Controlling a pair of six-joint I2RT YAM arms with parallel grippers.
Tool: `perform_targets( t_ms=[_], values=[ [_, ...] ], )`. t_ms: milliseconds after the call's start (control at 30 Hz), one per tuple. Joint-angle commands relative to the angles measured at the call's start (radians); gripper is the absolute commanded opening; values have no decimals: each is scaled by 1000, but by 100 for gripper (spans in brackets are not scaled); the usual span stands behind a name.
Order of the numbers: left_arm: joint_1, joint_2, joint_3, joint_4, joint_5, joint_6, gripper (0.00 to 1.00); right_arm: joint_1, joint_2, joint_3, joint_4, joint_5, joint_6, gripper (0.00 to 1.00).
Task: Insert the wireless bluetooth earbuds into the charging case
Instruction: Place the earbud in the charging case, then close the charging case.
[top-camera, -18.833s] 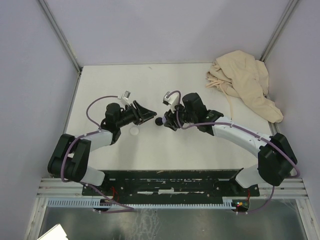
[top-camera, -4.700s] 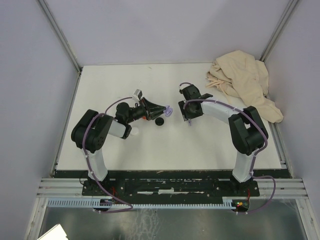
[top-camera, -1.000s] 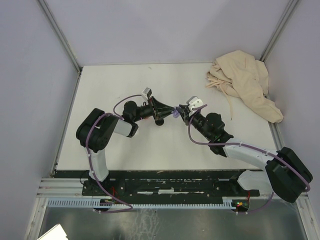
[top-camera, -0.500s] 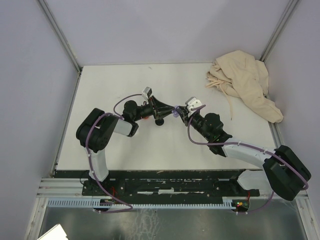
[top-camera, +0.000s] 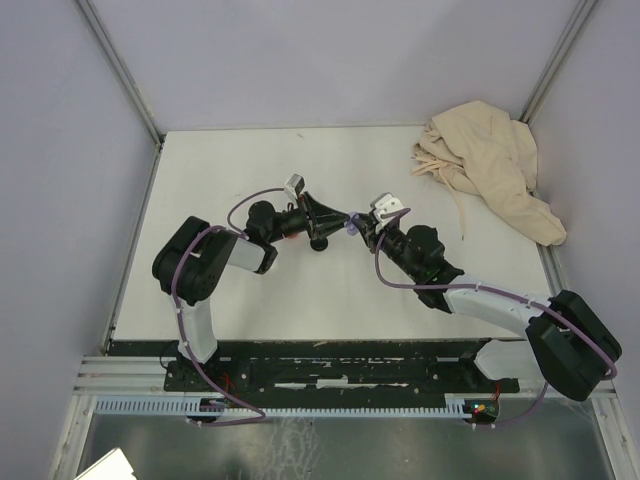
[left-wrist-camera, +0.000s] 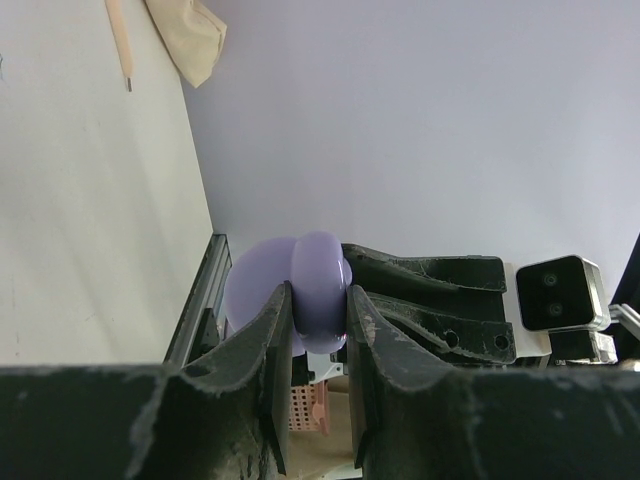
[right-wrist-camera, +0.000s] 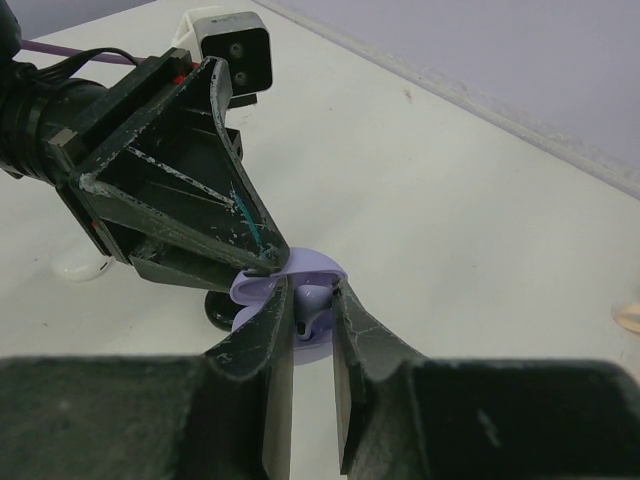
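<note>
Above the middle of the table my left gripper (top-camera: 338, 220) is shut on the lavender charging case (top-camera: 348, 225), pinching its rounded shell (left-wrist-camera: 318, 290) edge-on. The case's lid stands open (right-wrist-camera: 312, 263). My right gripper (right-wrist-camera: 308, 292) meets it from the right and is shut on a lavender earbud (right-wrist-camera: 313, 301), stem pointing down. The earbud sits right at the case's open mouth, over the lower half. Whether it touches the case I cannot tell. In the left wrist view the right gripper's black fingers (left-wrist-camera: 430, 290) lie just behind the case.
A black round disc (top-camera: 318, 243) lies on the table under the left gripper's tips. A small white object (right-wrist-camera: 85, 268) rests on the table by the left arm. A crumpled beige cloth (top-camera: 490, 165) fills the back right corner.
Some seconds ago the right gripper was away from the case; now it is at the case's mouth with the earbud. Over the last second both arms have barely moved.
</note>
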Motion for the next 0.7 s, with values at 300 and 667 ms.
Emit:
perform_targets(
  t_ms=[300,667],
  values=[
    [-1,-29,41,39,-33,-35,3,3,-81,46,-52,51,89,49],
    [10,-19,0,7,-160,-64,3,2,-232,169,-442,247,72,65]
  ],
)
